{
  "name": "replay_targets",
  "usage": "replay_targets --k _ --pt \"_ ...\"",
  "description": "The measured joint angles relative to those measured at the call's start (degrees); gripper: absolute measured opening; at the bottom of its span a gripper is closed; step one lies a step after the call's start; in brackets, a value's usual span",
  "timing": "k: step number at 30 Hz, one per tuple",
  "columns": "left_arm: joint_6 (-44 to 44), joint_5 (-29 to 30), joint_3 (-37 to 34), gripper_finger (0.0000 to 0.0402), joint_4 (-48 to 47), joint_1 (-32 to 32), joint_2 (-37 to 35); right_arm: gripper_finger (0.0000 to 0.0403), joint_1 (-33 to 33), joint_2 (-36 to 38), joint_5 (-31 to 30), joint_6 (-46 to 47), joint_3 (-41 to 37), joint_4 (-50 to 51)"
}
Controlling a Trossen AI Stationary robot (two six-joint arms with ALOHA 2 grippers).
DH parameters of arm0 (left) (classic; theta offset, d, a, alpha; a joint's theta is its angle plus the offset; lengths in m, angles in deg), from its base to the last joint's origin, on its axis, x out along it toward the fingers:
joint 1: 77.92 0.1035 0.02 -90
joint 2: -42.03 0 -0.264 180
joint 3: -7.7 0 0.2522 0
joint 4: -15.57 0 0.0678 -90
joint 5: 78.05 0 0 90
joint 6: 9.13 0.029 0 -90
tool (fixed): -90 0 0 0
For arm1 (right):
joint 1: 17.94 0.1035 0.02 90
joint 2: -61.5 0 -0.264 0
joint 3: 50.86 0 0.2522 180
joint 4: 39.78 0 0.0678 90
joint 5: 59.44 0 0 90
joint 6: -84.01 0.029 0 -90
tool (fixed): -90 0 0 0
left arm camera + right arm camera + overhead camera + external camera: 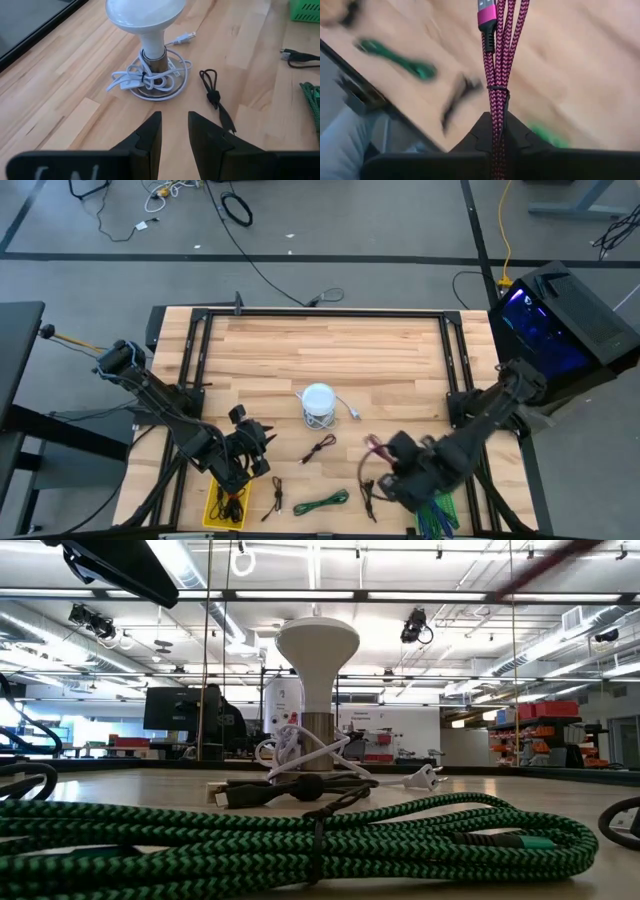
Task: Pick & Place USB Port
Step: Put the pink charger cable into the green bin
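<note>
Pink braided USB cable (496,60) pinched between right fingers (512,137), left fingers (150,132) spread

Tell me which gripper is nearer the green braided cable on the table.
Right. The right gripper, jaws shut on the pink braided cable, is well above the table, to the right of the green braided cable; the left gripper sits farther away.

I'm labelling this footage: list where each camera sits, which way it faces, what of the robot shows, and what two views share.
High: overhead, looking down on the table; both arms, left tool, right tool.
Low: at tabletop height, looking across the green cable to the white lamp; left tool's fingers at top left.
Left wrist: past its parted fingers toward the lamp.
Right wrist: its tool shut on a pink cable.
Shared: high, low and left wrist all show the lamp.
</note>
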Motion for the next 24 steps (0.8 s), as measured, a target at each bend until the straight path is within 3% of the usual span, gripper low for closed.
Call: replay_targets --k 11,17,24 --pt "-2.7 -0.6 0.0 0.0101 0.4 -0.2 0.0 0.0010 12.7 -1.1 24.9 28.3 0.1 9.3" --pt "-3.9 -1.6 0.0 0.0101 2.9 -1.6 0.0 0.0010 17.7 -1.1 29.7 38.1 0.1 9.3" --pt "-3.7 -1.6 0.0 0.0101 5.9 -4.6 0.0 0.0010 17.8 -4.5 30.3 37.7 0.1 9.0"
